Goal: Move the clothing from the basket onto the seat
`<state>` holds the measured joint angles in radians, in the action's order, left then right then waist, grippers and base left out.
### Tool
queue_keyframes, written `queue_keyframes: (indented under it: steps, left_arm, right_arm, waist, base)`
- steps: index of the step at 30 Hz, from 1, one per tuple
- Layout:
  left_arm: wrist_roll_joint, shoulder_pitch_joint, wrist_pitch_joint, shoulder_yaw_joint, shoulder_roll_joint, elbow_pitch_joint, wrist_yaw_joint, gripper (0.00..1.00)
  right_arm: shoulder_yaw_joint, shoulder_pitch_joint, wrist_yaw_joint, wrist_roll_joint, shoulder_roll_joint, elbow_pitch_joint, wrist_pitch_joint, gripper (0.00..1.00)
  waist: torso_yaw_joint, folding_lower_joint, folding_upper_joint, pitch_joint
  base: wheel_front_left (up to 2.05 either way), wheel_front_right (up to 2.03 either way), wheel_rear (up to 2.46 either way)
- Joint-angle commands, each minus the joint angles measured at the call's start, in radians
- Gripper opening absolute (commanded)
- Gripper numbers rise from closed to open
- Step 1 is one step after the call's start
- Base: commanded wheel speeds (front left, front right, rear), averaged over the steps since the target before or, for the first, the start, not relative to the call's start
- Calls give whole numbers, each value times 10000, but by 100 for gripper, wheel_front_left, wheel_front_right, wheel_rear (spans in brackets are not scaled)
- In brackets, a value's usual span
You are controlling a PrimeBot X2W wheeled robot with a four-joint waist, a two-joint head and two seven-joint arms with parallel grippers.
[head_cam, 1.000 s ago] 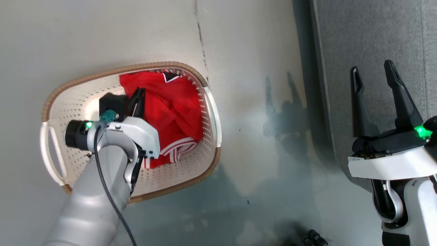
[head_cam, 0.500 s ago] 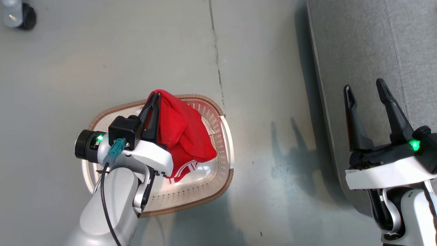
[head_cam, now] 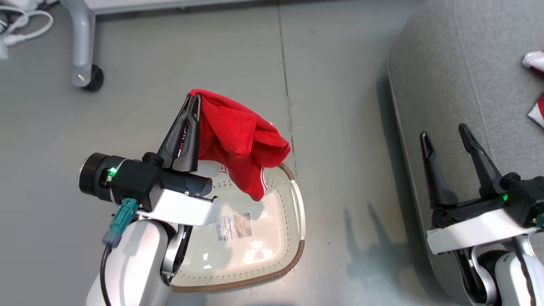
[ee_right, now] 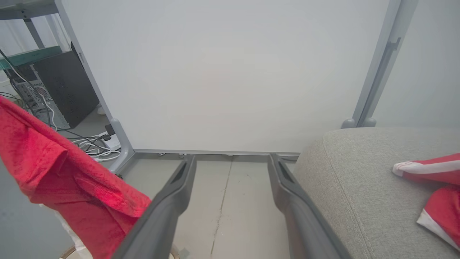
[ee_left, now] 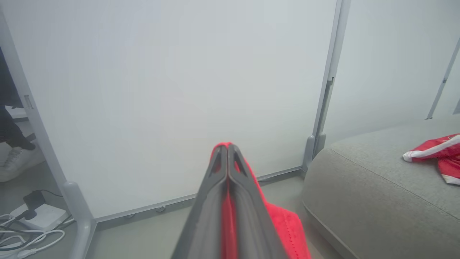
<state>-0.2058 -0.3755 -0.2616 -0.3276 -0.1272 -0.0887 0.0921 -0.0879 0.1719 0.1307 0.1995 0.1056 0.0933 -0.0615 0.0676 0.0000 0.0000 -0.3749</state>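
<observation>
The left gripper is seen in the head view raised above the white oval plastic basket, which stands on the grey floor. Its 2 long dark fingers are pressed together on a fold of a bright red fabric garment. In the left wrist view a strip of red cloth is pinched between the fingers along their length. The garment hangs from the fingertips and drapes to the gripper's right. Its lowest corner dangles over the far part of the basket, and whether it touches the basket cannot be told. A thin white trim line is visible near that lower edge.

The basket's perforated wall and brown woven-look rim are seen below the gripper. A printed label lies on its pale bottom, and the near left part is hidden by the left arm.

The right gripper is held over the near edge of the large grey fabric-upholstered seat cushion. Its 2 fingers are spread wide apart, with nothing between them. The seat is placed to the right of the basket, with a strip of floor between them.

A second red garment with white trim lies on the seat at the far right, well apart from both grippers.

A grey metal leg on a black caster and white cables are seen at the upper left.
</observation>
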Motion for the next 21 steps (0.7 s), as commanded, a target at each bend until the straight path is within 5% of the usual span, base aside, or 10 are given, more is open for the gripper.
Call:
queue_keyframes:
  steps: [1,10,21]
  left_arm:
    - [86,80,-43,52,-45,161,-72,0]
    - [62,485,-29,-16,-312,963,-453,0]
    - [-380,1574,297,3,-452,1838,-328,0]
  right_arm:
    - [-2,-92,2,-52,79,36,50,100]
    - [-278,-626,2,-57,-38,-283,227,100]
    - [-380,-1454,2,-90,-215,-290,415,100]
  waist:
    - [-104,0,0,403]
    - [66,0,0,1790]
    - [338,0,0,2941]
  base:
    - [0,0,0]
    - [0,0,0]
    - [0,0,0]
